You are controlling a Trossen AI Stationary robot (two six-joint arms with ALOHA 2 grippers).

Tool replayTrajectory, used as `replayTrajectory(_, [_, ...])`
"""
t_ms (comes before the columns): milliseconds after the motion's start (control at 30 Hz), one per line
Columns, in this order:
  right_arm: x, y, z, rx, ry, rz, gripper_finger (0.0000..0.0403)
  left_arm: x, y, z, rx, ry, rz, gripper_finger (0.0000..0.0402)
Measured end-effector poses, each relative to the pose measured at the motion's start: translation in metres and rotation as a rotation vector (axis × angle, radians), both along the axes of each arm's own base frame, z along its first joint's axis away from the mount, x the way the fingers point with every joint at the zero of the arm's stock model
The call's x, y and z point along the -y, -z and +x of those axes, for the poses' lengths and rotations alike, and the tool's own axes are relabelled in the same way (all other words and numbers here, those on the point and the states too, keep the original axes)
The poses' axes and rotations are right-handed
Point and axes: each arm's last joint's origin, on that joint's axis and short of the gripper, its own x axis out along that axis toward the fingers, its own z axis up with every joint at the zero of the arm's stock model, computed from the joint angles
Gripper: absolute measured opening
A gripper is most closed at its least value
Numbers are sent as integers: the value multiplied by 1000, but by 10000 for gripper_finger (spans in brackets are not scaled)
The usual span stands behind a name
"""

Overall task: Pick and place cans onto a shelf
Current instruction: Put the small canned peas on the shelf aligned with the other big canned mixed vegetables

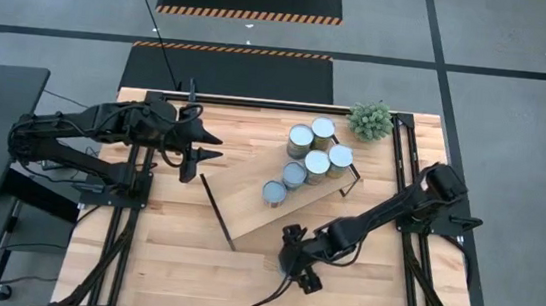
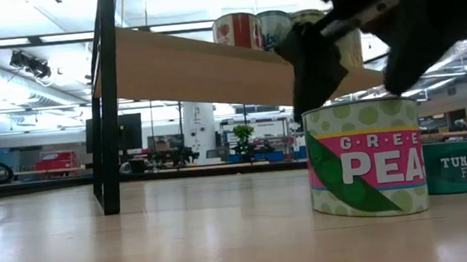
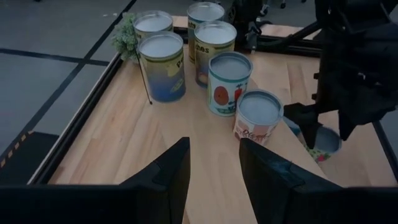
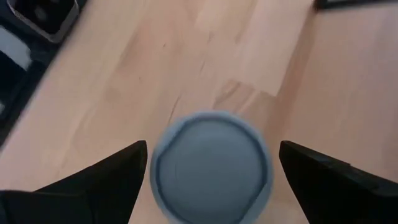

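Right tool (image 4: 208, 168) spread wide around peas can (image 2: 365, 158), bare tabletop (image 1: 182, 260) beside, left tool (image 3: 214, 171) partly shut.

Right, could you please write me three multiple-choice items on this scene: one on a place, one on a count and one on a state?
1. Where is the right gripper?
A. Over the green plant
B. Over a can standing on the tabletop beside the shelf
C. Off the table

2. How many cans stand on the shelf?
A. Three
B. Six
C. Nine

3. How do the right gripper's fingers stand?
A. Open, on either side of the can's top
B. Shut on a lifted can
C. Shut on the plant

Answers:
1 B: the right gripper hangs over the green peas can on the tabletop, off the shelf.
2 B: the high view shows six round tops on the plank.
3 A: the right wrist view shows a gap on each side of the can.

The left gripper waits partly shut, left of the shelf.
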Motion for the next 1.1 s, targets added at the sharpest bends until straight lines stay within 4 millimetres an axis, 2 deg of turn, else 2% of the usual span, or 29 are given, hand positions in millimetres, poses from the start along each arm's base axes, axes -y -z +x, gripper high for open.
replayTrajectory(333, [3, 17, 5, -32, 29, -42, 368, 0, 0, 0, -6, 0, -1, 144])
replayTrajectory(600, [5, 18, 4, -67, 27, -24, 297, 0, 1, -1, -17, 0, -1, 144])
replayTrajectory(667, [6, 15, 2, -78, 39, -16, 291, 0, 2, -1, -19, 0, -1, 144])
replayTrajectory(767, [8, 3, 0, -108, 74, 13, 291, 0, 2, -1, -19, 0, -1, 144])
replayTrajectory(867, [13, -18, -1, -127, 93, 22, 291, 0, 1, -1, -17, 0, -1, 144])
replayTrajectory(1100, [31, -94, -3, 23, 119, 115, 293, 0, 1, 0, -10, 0, 1, 144])
